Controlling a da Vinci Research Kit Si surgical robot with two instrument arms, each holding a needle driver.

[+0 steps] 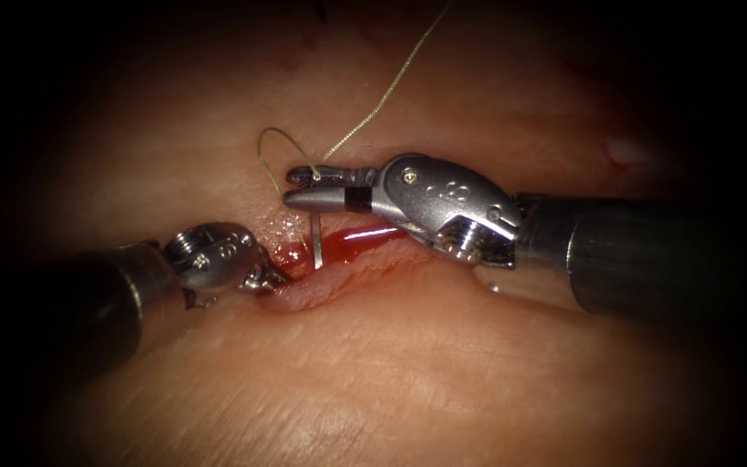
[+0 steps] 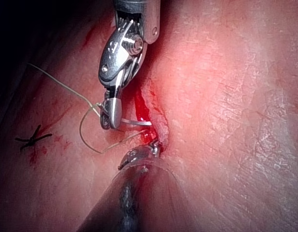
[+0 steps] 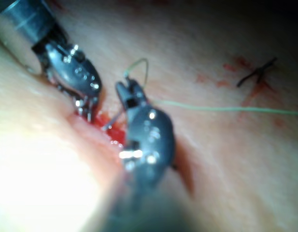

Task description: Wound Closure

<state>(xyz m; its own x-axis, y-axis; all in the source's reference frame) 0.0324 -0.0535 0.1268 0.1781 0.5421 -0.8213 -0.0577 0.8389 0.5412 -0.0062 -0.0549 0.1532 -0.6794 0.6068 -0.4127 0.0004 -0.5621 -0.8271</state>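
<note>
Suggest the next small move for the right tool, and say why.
Probably a slight wrist roll of the right tool along the needle's curve. Its jaws are shut on the needle near the thread end, and the needle's far end dips into the cut by the left tool. Whether the tip has bitten tissue can't be told.

A bright central light fades into darkness at the endoscope view's edges.

The needle (image 1: 316, 242) stands in the cut (image 1: 339, 259), gripped at its upper end by the right tool (image 1: 304, 186). The left tool (image 1: 265, 278) is placed at the cut's left end.
</note>
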